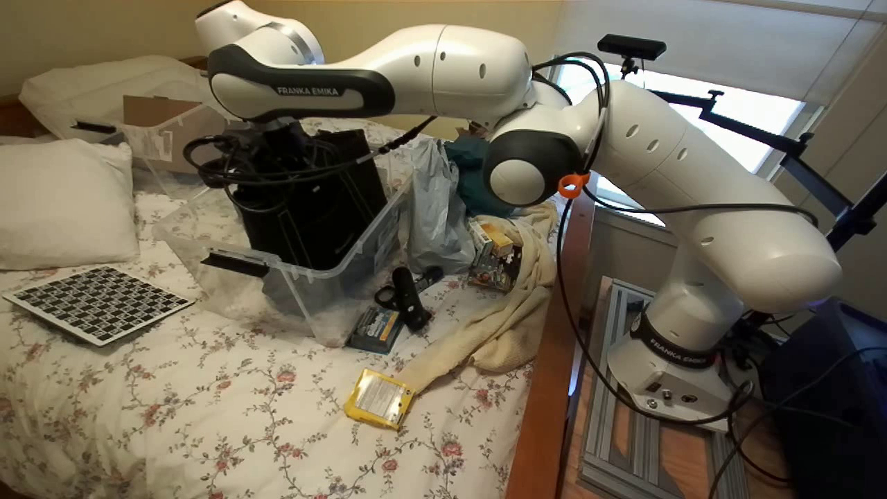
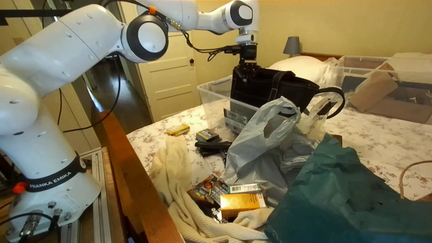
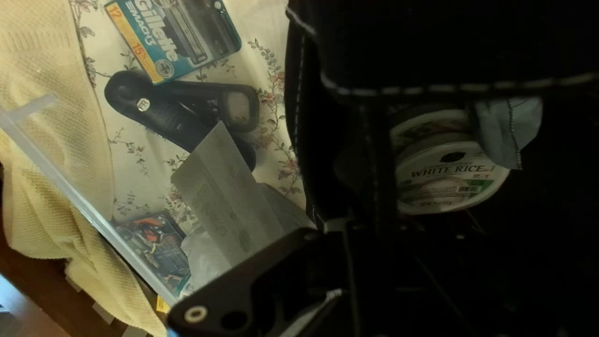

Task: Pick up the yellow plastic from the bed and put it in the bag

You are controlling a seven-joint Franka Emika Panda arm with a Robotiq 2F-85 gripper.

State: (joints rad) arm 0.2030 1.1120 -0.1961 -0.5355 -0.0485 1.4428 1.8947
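In an exterior view, the flat, bright-yellow plastic packet (image 2: 178, 130) is lying toward eight o'clock from the black two-fingered gripper (image 2: 245, 76), which is standing closed tight.

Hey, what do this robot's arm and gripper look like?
The arm is rounded and white, with dark joint covers, FRANKA EMIKA lettering, black cables and an orange clip. The gripper is black and angular, with a silvery round fastener.

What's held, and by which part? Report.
Cannot be told: the end effector is shut at the rim of the black tote bag, contact obscured. The yellow packet lies unheld on the bed.
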